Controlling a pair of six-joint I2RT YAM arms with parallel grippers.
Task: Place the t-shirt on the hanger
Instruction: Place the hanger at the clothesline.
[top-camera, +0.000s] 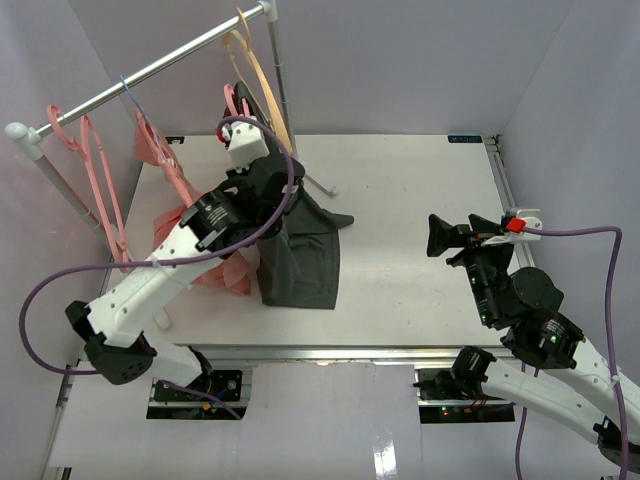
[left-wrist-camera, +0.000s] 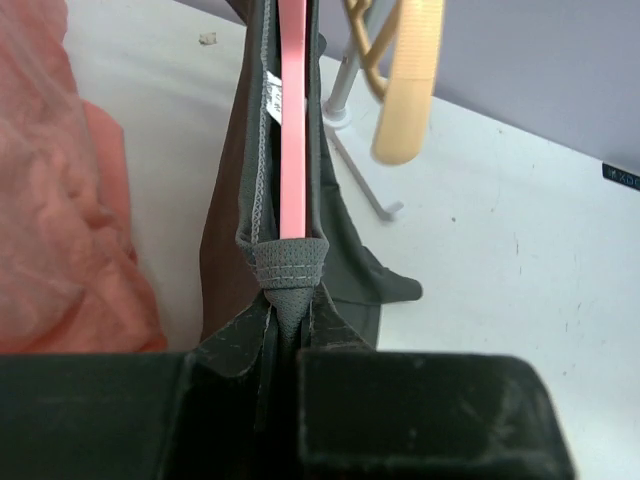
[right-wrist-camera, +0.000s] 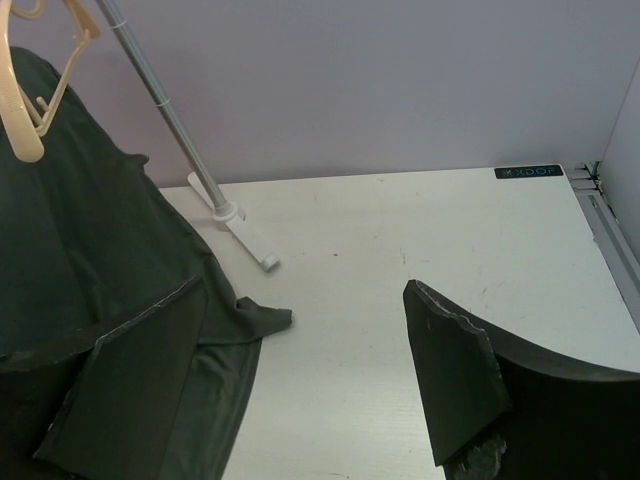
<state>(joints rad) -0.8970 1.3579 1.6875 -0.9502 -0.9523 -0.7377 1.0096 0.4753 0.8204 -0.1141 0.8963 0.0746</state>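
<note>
The dark t-shirt (top-camera: 300, 255) hangs from my left gripper (top-camera: 272, 198) beside the rack, and its lower part rests on the table. In the left wrist view the gripper (left-wrist-camera: 288, 308) is shut on a stitched grey fold of the t-shirt (left-wrist-camera: 345, 250). The salmon-pink hanger (left-wrist-camera: 293, 120) runs up inside that opening. My right gripper (top-camera: 441, 238) stands open and empty over the right of the table. In its own view the gripper (right-wrist-camera: 303, 295) faces the bare table, and the t-shirt's corner lies just left of it.
A metal clothes rack (top-camera: 150, 70) crosses the back left, with a white foot (right-wrist-camera: 245, 235) on the table. A tan-yellow hanger (top-camera: 262, 75) and several pink hangers (top-camera: 95, 175) hang from it. A salmon-pink garment (left-wrist-camera: 60, 200) lies left of the t-shirt.
</note>
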